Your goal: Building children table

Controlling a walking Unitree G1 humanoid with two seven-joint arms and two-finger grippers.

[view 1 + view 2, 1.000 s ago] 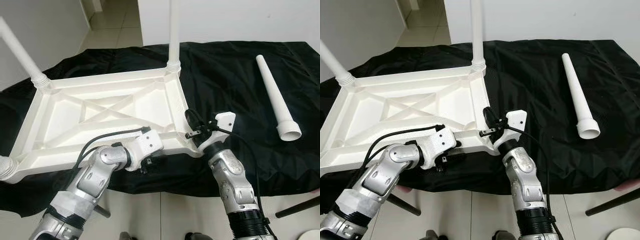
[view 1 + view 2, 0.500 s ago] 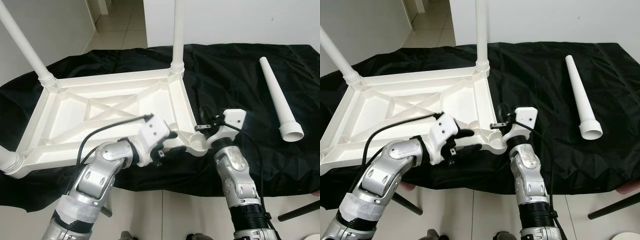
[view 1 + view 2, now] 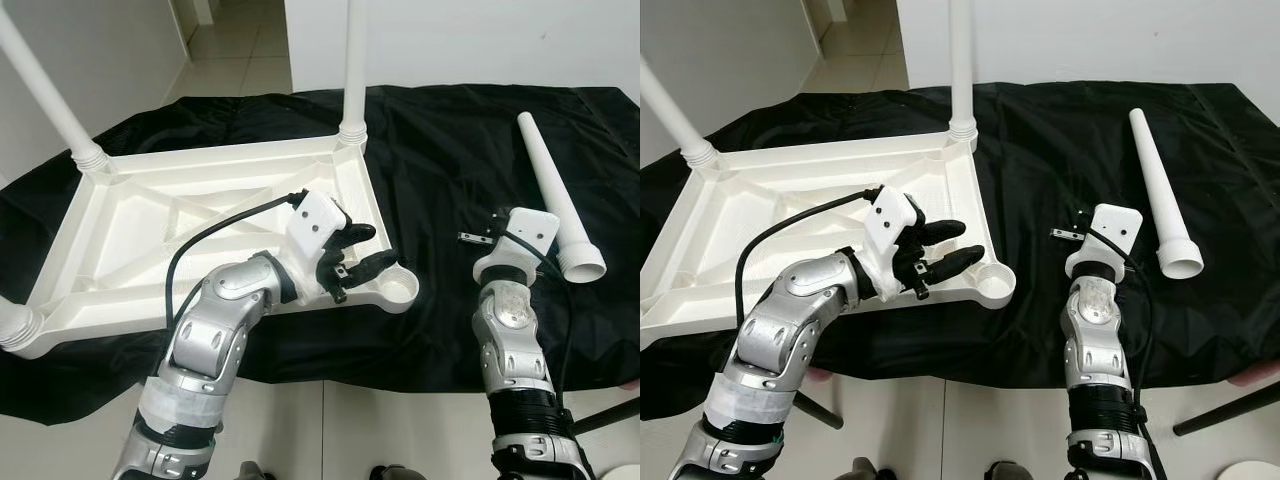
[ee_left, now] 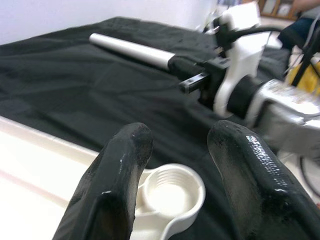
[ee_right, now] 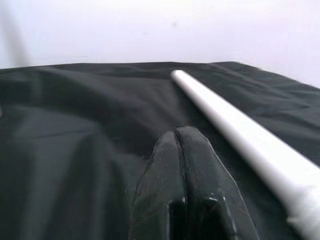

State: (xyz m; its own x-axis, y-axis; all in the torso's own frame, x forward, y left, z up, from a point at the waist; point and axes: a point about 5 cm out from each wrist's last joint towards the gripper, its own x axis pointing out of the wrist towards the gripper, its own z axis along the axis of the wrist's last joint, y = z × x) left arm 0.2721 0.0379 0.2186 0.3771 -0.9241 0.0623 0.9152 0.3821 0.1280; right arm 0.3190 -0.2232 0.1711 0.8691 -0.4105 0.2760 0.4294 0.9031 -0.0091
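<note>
White plastic kids' table (image 3: 200, 230) flipped upside down on a black cloth (image 3: 450, 150), sitting over the cloth's left half, near edge roughly along the cloth's front edge. Three legs already in: one at the near left corner (image 3: 15, 335), one at the far left corner (image 3: 45, 95), one at the far right corner (image 3: 352, 65), all sticking straight up. Near right corner just an empty round socket (image 3: 400, 290) with threads inside.

Left gripper (image 3: 360, 252) parked over the table's near right end, right beside that socket. Fingers (image 4: 117, 185) spread apart with nothing between them, socket visible through the gap in the wrist view.

Right gripper (image 5: 186, 165) up over bare cloth near the front edge, between the socket and the loose leg. Fingers pressed flat together, empty.

Fourth leg (image 3: 555, 195) lying flat toward the cloth's right edge, wide open end pointing at the front edge, narrow end toward the back. Nothing touching it.
</note>
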